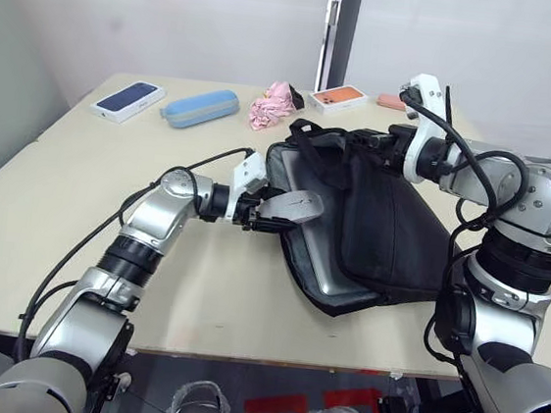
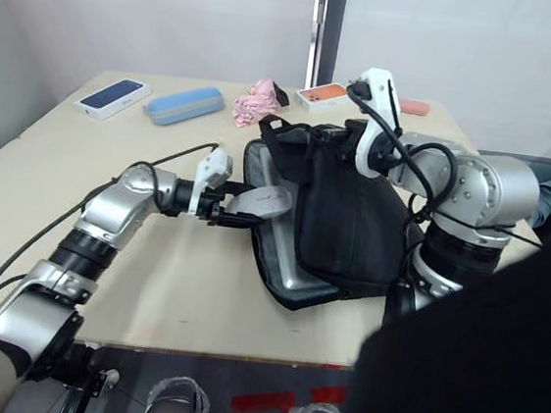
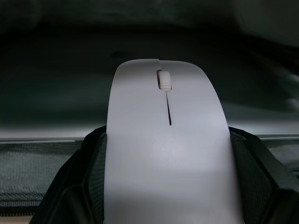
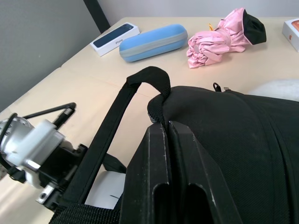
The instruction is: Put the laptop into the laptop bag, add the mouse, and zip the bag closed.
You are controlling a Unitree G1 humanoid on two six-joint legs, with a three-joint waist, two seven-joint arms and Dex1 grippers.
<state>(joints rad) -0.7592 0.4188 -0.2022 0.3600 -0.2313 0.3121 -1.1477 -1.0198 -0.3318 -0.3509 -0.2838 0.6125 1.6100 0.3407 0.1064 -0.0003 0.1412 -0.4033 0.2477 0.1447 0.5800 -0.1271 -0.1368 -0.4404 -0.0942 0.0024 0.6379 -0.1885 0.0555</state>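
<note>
The black laptop bag (image 1: 391, 229) lies on the table with its open mouth facing my left arm. Inside it the silver-grey laptop (image 1: 327, 263) shows along the lower edge of the opening. My left gripper (image 1: 258, 212) is shut on the flat white mouse (image 3: 166, 154), holding it level right at the bag's mouth, with its front end just inside (image 1: 297, 207). My right gripper (image 4: 166, 128) is shut on the bag's upper fabric edge beside a handle (image 4: 122, 105), holding that side raised.
Behind the bag lie a blue oblong case (image 1: 199, 107), a dark blue phone box (image 1: 129, 100), a pink folded umbrella (image 1: 274, 105), an orange phone box (image 1: 338, 98) and a small pink item (image 1: 392, 101). Bare tabletop (image 1: 80, 186) stretches to the left.
</note>
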